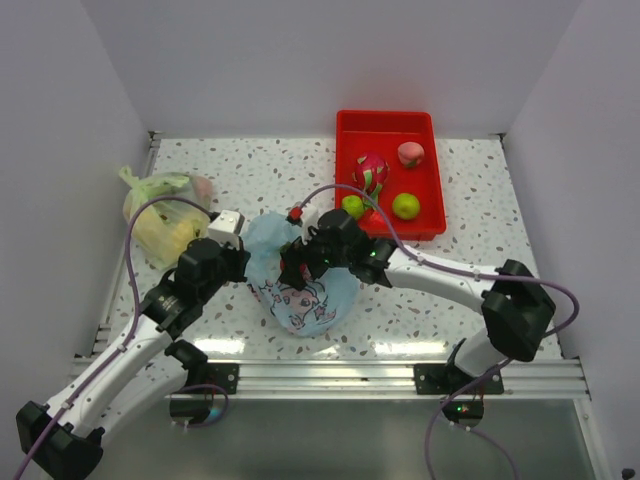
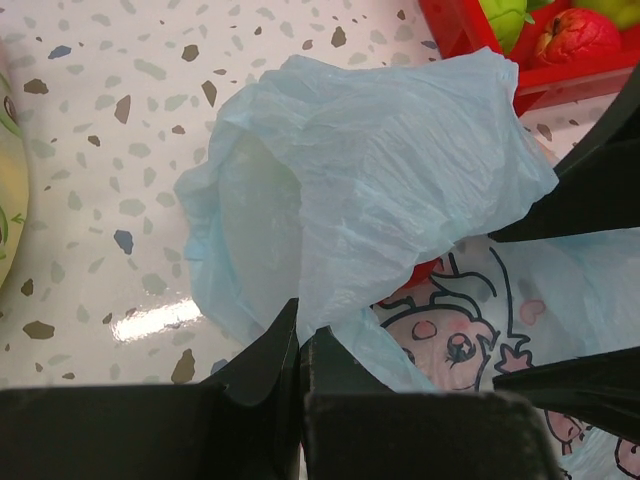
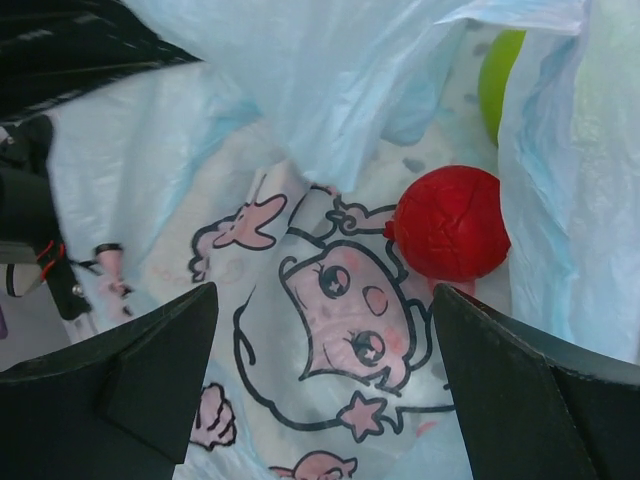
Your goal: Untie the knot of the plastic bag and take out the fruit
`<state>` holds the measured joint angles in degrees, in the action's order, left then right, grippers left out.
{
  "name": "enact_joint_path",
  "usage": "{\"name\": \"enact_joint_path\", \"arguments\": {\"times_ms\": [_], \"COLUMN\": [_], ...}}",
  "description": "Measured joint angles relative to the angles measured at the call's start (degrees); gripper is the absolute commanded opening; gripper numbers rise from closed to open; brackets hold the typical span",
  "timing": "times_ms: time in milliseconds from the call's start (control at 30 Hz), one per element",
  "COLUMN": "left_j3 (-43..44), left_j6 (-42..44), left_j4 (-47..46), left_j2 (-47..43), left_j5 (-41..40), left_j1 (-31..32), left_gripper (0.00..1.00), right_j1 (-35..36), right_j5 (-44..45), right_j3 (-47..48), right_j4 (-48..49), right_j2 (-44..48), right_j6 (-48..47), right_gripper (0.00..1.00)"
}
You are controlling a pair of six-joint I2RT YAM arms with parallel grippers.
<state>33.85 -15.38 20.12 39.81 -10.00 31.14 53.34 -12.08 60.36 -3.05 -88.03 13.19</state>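
The light blue plastic bag [image 1: 305,295] with the cartoon girl's face lies mid-table, its mouth open towards the back. No knot shows. My left gripper [image 1: 246,262] is shut on the bag's thin left rim [image 2: 300,335] and holds it up. My right gripper [image 1: 300,262] is open inside the mouth; in the right wrist view [image 3: 330,370] its jaws stand wide over the printed plastic [image 3: 330,290]. A red fruit [image 3: 450,222] and a green fruit [image 3: 500,80] lie in the bag beyond the right finger. A dragon fruit [image 1: 371,172], a peach [image 1: 411,153] and two green fruits [image 1: 405,206] sit in the red tray [image 1: 388,125].
A yellow-green bag [image 1: 160,215] with yellow fruit lies at the left edge. The red tray stands at the back right, close behind my right gripper; its corner shows in the left wrist view [image 2: 455,40]. White walls enclose the table.
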Motion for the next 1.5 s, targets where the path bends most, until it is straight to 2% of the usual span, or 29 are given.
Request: {"name": "enact_joint_path", "arguments": {"times_ms": [733, 900, 1000, 1033, 1100, 1133, 1200, 1267, 1500], "left_j3": [0.0, 0.0, 0.0, 0.0, 0.0, 0.0, 0.0, 0.0, 0.0], "left_j6": [0.0, 0.0, 0.0, 0.0, 0.0, 0.0, 0.0, 0.0, 0.0], "left_j4": [-0.8, -0.8, -0.8, -0.8, -0.8, -0.8, -0.8, -0.8, -0.8], "left_j2": [0.0, 0.0, 0.1, 0.1, 0.1, 0.1, 0.1, 0.1, 0.1], "left_j5": [0.7, 0.7, 0.7, 0.7, 0.8, 0.8, 0.8, 0.8, 0.8], "left_j1": [0.0, 0.0, 0.0, 0.0, 0.0, 0.0, 0.0, 0.0, 0.0], "left_gripper": [0.00, 0.00, 0.00, 0.00, 0.00, 0.00, 0.00, 0.00, 0.00], "right_j1": [0.0, 0.0, 0.0, 0.0, 0.0, 0.0, 0.0, 0.0, 0.0], "right_j5": [13.1, 14.2, 14.1, 14.1, 14.1, 14.1, 14.0, 14.1, 13.7], "right_j3": [3.3, 5.1, 5.2, 5.2, 5.2, 4.9, 3.6, 1.5, -3.8], "right_j4": [9.5, 10.6, 11.0, 11.1, 11.3, 11.5, 12.2, 12.2, 9.0], "right_j2": [-17.4, -20.3, -20.8, -20.8, -20.8, -20.7, -19.8, -18.1, -8.0], "right_j6": [3.0, 3.3, 3.5, 3.5, 3.6, 3.6, 3.8, 3.8, 3.6], "right_gripper": [0.92, 0.87, 0.78, 0.66, 0.51, 0.36, 0.22, 0.13, 0.04]}}
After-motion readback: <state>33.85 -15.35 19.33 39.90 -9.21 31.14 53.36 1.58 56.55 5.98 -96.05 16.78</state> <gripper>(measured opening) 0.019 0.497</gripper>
